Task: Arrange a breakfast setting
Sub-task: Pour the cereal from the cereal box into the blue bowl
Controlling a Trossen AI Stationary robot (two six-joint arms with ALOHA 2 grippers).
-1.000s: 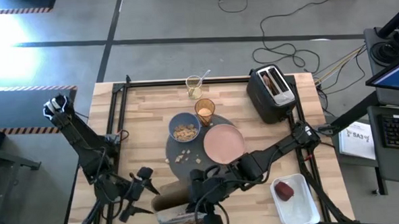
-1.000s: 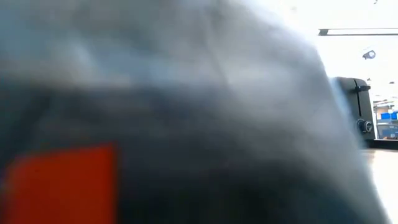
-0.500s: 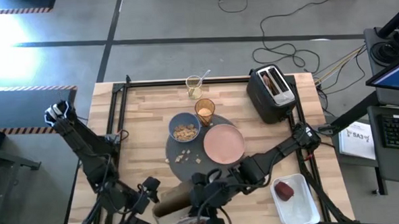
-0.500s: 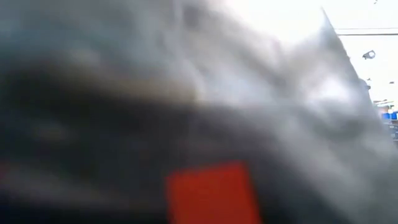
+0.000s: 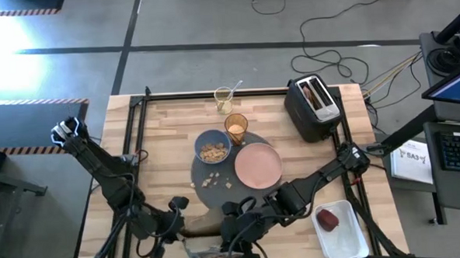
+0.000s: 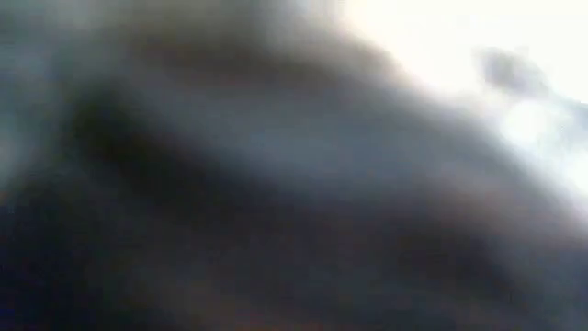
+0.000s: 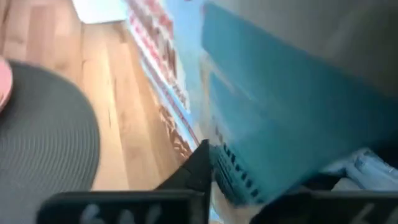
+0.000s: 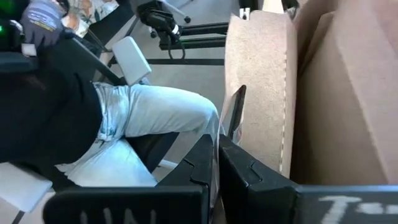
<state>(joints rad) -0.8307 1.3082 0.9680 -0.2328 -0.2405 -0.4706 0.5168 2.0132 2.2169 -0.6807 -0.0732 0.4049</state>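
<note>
A cereal box (image 5: pixel 208 243) with open brown flaps is at the table's near edge, between my two grippers. My left gripper (image 5: pixel 180 223) is shut on its left side and my right gripper (image 5: pixel 232 222) on its top. Farther back, the dark-grey mat (image 5: pixel 209 184) carries the blue bowl (image 5: pixel 213 148), holding cereal, and the pink plate (image 5: pixel 258 164). The amber tumbler (image 5: pixel 236 127) stands behind them. A spoon (image 5: pixel 233 88) leans in a clear glass. Toast (image 5: pixel 312 94) sticks out of the toaster. The red apple (image 5: pixel 327 218) lies on the white tray. The low view is blocked by a blur. My left gripper has the box's teal printed panel (image 7: pixel 249 143) between its fingers; one finger (image 7: pixel 199 168) lies against its edge. The box is tilted, and how far back it reaches is hidden. My right gripper is shut on a thin edge (image 8: pixel 234 115) rising beside the brown flap (image 8: pixel 258 93). Whether that edge is card or liner I cannot tell.
The black toaster (image 5: pixel 315 108) stands at the far right and the white tray (image 5: pixel 347 237) at the near right. Loose cereal bits (image 5: pixel 213 178) lie on the mat. A seated person's legs (image 8: pixel 149 115) show beyond the table's near edge.
My left gripper has moved toward the near edge and rightward onto the cereal box's left side and taken hold of it. The box has shifted slightly toward the near edge.
</note>
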